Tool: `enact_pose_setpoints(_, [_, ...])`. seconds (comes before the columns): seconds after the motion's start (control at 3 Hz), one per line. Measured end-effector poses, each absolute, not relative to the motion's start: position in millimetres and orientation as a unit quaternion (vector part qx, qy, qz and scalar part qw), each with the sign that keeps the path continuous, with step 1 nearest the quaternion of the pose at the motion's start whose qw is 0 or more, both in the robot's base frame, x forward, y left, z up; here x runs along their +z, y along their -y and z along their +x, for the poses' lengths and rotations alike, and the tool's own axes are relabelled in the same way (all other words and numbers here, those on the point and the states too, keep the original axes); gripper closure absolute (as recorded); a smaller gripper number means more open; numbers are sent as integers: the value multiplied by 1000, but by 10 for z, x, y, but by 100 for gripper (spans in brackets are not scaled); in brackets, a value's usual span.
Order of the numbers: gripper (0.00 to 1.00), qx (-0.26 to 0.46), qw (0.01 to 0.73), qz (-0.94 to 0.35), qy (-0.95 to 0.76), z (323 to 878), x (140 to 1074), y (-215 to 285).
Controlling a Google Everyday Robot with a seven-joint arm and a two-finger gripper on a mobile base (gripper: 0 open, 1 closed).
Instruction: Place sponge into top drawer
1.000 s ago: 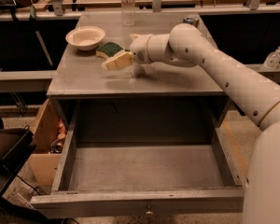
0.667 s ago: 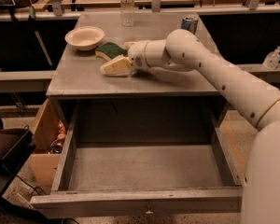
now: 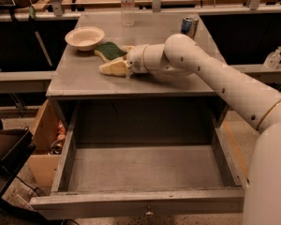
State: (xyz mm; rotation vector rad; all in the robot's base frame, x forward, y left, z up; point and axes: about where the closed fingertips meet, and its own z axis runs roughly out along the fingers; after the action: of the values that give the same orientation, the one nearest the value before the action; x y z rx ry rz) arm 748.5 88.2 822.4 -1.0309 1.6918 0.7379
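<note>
The sponge [image 3: 109,50], with its dark green top up and a pale yellow edge, lies flat on the grey cabinet top just right of the cream bowl. My gripper [image 3: 114,68] is at the end of the white arm that reaches in from the right. It sits low over the cabinet top, right beside the sponge's near edge. I cannot tell whether it touches the sponge. The top drawer [image 3: 140,205] is pulled wide open below, and its grey inside holds nothing.
A cream bowl [image 3: 85,37] stands left of the sponge. A clear water bottle [image 3: 127,6] stands at the back of the cabinet top and a drink can [image 3: 189,25] at the back right. A small bottle [image 3: 273,58] stands on the right ledge. An open light-brown box is on the floor at left.
My gripper has moved a little to the left and down, closer to the cabinet top, beside the sponge. The sponge, the bowl and the drawer have not moved.
</note>
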Motion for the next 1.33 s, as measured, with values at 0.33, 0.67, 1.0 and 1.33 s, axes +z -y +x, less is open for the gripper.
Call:
enact_pose_setpoints(0.33, [86, 304, 491, -425, -697, 7485, 8273, -882])
enact_pose_setpoints(0.67, [100, 304, 491, -425, -697, 7484, 8299, -886])
enact_pose_setpoints(1.0, [100, 304, 491, -425, -697, 7484, 8299, -886])
enact_pose_setpoints(1.33, [100, 298, 490, -431, -697, 7437, 8429, -725])
